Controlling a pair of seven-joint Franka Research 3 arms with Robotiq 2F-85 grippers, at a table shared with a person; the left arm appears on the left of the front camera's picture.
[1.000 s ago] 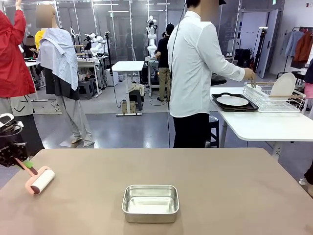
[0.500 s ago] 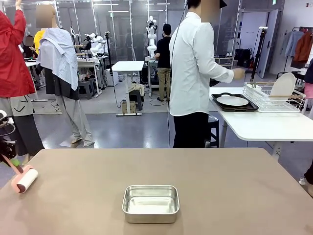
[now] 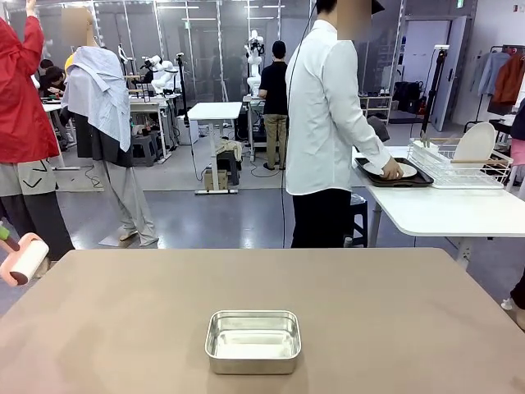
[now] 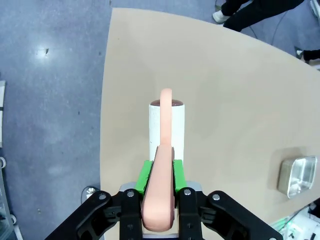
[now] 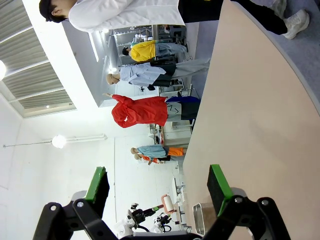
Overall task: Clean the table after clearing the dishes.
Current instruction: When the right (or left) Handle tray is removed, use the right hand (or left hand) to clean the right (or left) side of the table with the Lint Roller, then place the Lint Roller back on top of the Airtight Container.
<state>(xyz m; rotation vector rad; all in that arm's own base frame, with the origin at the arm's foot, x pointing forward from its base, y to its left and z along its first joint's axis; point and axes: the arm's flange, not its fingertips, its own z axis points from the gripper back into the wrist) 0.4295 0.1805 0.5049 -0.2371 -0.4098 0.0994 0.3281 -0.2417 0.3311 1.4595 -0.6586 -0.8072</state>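
Table (image 3: 344, 295), the taupe top, spreads beneath and ahead of the left gripper (image 4: 159, 180), whose green pads (image 4: 145, 175) are clamped on the pink handle of a lint roller (image 3: 26, 258) held off the table's left edge. Farther along sits a steel pan (image 3: 252, 340). The right gripper (image 5: 157, 187) hangs above the surface with fingers spread wide, grasping nothing. Beyond it, a person's hand (image 3: 393, 171) rests on a white plate (image 3: 404, 170) in a dark tray (image 3: 414, 180).

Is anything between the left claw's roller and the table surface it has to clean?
Nothing visible. The left claw holds the roller above the table near its edge; the pan sits well off to the side.
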